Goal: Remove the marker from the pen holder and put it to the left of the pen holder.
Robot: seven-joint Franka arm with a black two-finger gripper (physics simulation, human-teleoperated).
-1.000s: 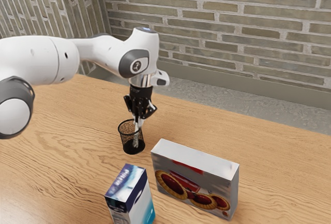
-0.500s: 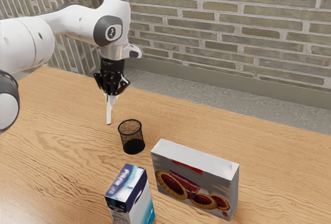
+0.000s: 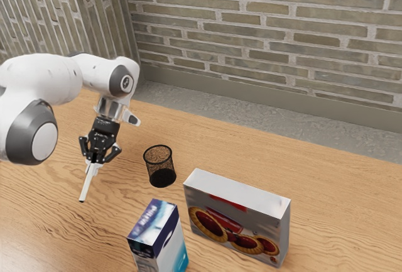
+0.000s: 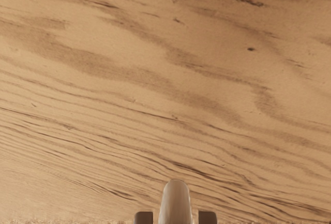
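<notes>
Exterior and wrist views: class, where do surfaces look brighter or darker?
Exterior view: the wide box is bright on top, greyer in front; the table looks paler near that view's lower left corner. Wrist view: the marker is lighter along its middle than at its edges.

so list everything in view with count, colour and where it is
marker: 1, whitish, gripped at one end, slanting down over the table
pen holder: 1, black mesh, upright on the table, between gripper and tart box
tart box: 1, grey-white with red tart pictures, standing on the table
carton: 1, blue and white, standing beside the tart box
table: 1, light brown wood grain, under these things
walls: 2, grey-beige brick, behind
floor: 1, grey, beyond the table
arm: 1, white and grey, from the exterior view's left
gripper: 1, black, on the marker
</notes>
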